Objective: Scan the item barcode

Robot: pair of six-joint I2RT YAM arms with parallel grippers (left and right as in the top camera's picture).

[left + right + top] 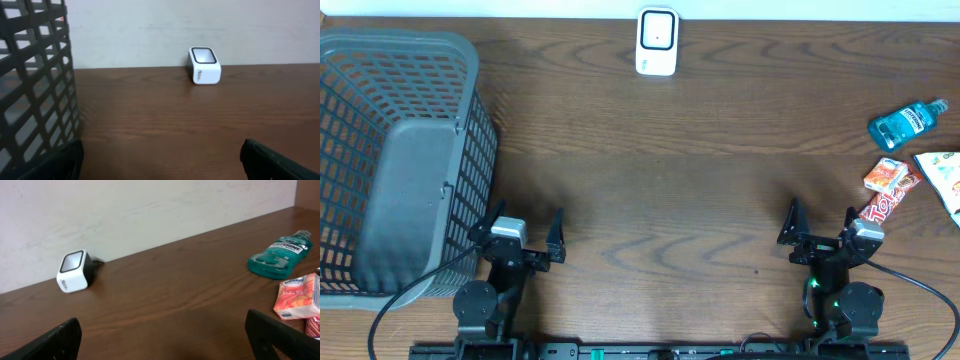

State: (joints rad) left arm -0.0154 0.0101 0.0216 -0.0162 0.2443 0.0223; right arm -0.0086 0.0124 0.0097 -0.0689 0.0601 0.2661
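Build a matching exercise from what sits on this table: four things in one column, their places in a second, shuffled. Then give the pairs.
Things
1. grey basket
2. white scanner
3. teal mouthwash bottle
4. orange packet

Places
A. back edge, centre
B. right side, farthest back of the items there
C. left side
D. right side, just in front of the bottle

Pairs: 1-C, 2-A, 3-B, 4-D
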